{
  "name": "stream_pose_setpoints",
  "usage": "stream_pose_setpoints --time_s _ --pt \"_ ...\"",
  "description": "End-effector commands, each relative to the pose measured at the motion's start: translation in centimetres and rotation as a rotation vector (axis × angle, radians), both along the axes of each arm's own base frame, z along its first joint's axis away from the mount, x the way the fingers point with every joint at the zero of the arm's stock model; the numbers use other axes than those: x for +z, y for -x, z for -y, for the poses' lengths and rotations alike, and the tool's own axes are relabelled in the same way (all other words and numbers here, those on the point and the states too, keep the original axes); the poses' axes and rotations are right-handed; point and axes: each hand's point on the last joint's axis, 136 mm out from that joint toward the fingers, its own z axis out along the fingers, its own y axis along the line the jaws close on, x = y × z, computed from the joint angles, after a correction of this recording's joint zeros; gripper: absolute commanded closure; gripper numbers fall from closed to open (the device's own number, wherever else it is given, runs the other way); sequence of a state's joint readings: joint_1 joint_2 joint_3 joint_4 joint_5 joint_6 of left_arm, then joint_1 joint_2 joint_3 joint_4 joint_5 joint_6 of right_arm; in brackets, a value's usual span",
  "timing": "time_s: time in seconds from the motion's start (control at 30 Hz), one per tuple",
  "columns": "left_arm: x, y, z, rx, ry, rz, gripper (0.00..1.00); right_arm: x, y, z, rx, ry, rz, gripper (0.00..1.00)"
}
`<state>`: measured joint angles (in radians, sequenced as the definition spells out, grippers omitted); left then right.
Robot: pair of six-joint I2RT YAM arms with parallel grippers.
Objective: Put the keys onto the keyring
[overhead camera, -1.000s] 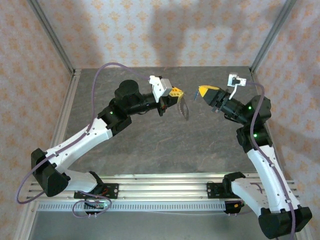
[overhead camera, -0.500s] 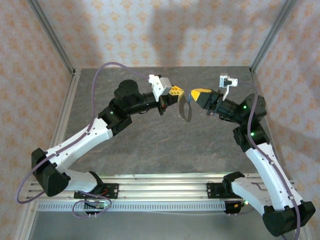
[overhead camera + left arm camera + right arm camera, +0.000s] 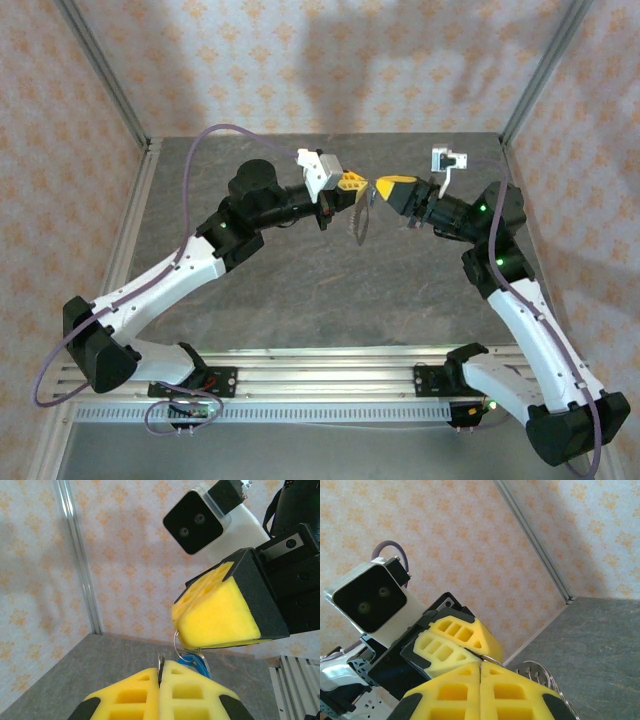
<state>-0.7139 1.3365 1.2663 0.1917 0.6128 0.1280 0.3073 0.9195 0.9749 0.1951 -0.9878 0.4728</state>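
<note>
Meeting tip to tip above the surface point(image 3: 300, 290), both tools are pinched shut. The left tool point(image 3: 351, 185) clamps the keyring point(image 3: 361, 218), which dangles toward 6 o'clock, likely so the right tool point(image 3: 384, 187), pointing in from 3 o'clock, can thread its blue key point(image 3: 194, 661) on. Both arms stretch forward, wrists turned inward.

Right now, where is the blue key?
Left wrist view, low centre: the blue key peeks out between the right gripper above and the left gripper below.
</note>
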Motion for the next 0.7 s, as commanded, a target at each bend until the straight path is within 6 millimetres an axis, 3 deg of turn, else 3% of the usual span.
stream_pose_setpoints --time_s 0.0,0.67 --pt "1.89 0.33 0.19 -0.005 0.051 0.04 1.0 2.76 0.96 0.05 0.006 -0.018 0.1 1.0" --pt "1.96 0.47 0.28 -0.016 0.056 0.037 1.0 2.85 0.2 -0.28 -0.005 -0.026 0.098 1.0"
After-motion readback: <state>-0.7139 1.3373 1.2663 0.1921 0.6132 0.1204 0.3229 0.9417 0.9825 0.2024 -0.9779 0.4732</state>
